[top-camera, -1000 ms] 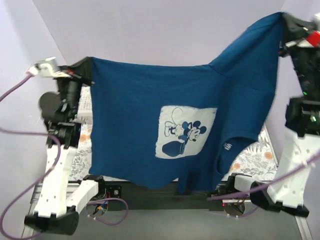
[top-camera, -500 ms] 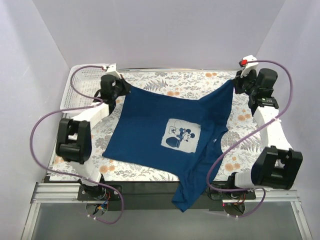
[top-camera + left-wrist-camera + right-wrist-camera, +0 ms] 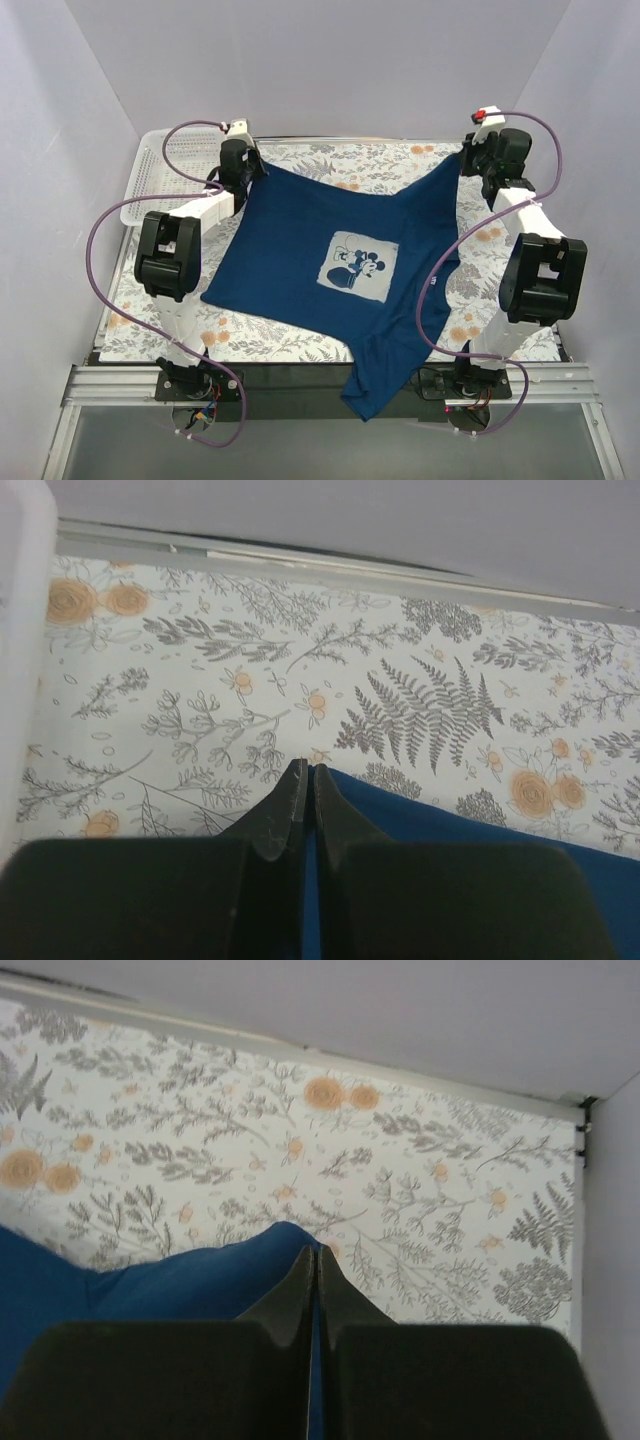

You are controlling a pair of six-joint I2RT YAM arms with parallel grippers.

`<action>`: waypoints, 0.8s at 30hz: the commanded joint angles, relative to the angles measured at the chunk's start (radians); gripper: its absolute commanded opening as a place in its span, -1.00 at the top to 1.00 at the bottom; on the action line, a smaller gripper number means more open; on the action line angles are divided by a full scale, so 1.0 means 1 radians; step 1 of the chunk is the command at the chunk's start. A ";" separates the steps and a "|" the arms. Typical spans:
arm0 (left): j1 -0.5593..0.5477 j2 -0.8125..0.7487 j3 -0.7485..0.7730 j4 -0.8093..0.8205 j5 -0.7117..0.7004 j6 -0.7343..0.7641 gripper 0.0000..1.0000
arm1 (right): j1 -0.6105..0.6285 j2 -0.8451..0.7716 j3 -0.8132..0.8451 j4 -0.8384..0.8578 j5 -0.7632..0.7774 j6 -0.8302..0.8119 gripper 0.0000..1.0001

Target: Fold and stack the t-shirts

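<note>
A dark navy t-shirt with a pale blue and white chest graphic lies spread across the floral table, front up. One part hangs over the near edge. My left gripper is at the far left and is shut on a corner of the shirt; blue cloth shows between and beside its jaws. My right gripper is at the far right and is shut on another corner; blue cloth bunches at its jaws.
A white lattice basket stands at the far left beside the left arm, its rim also in the left wrist view. The floral tablecloth ends at the back wall. Purple cables loop round both arms.
Both arms have lowered the shirt from hanging high in the air and stretched it towards the back of the table, where it now lies mostly flat.
</note>
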 commanded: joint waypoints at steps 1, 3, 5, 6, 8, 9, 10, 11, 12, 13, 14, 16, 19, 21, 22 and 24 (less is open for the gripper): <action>0.004 -0.004 0.067 0.022 -0.077 0.064 1.00 | 0.010 -0.037 0.106 0.106 0.096 0.062 0.97; 0.004 0.001 0.075 0.030 -0.115 0.070 1.00 | 0.014 -0.048 0.136 0.106 0.127 0.079 0.97; 0.007 0.005 0.080 0.048 -0.149 0.078 1.00 | 0.017 -0.054 0.153 0.117 0.139 0.106 0.97; 0.009 0.004 0.084 0.054 -0.150 0.078 1.00 | 0.023 -0.054 0.170 0.121 0.139 0.114 0.97; 0.015 0.014 0.104 0.058 -0.149 0.078 1.00 | 0.036 -0.037 0.199 0.120 0.148 0.111 0.97; 0.017 0.022 0.116 0.052 -0.141 0.079 1.00 | 0.048 -0.026 0.211 0.118 0.153 0.108 0.97; 0.018 0.042 0.145 0.042 -0.140 0.082 1.00 | 0.054 -0.015 0.237 0.118 0.157 0.105 0.97; 0.020 0.050 0.156 0.033 -0.141 0.091 1.00 | 0.065 0.009 0.248 0.118 0.162 0.100 0.97; 0.020 0.060 0.166 0.030 -0.149 0.096 1.00 | 0.068 0.024 0.262 0.118 0.170 0.100 0.97; 0.021 0.077 0.188 0.027 -0.157 0.098 1.00 | 0.072 0.055 0.283 0.120 0.176 0.099 0.97; 0.024 0.089 0.199 0.021 -0.164 0.099 1.00 | 0.080 0.073 0.299 0.118 0.182 0.096 0.97; 0.029 0.111 0.228 0.010 -0.196 0.104 1.00 | 0.086 0.109 0.339 0.118 0.196 0.093 0.97; 0.035 0.162 0.294 -0.007 -0.244 0.127 1.00 | 0.098 0.188 0.380 0.115 0.200 0.089 0.97; 0.040 0.198 0.346 -0.016 -0.241 0.148 1.00 | 0.105 0.251 0.420 0.115 0.203 0.088 0.97; 0.040 0.212 0.366 -0.027 -0.249 0.156 1.00 | 0.108 0.273 0.434 0.117 0.203 0.089 0.97; 0.041 0.234 0.406 -0.028 -0.255 0.174 1.00 | 0.111 0.337 0.475 0.115 0.202 0.097 0.97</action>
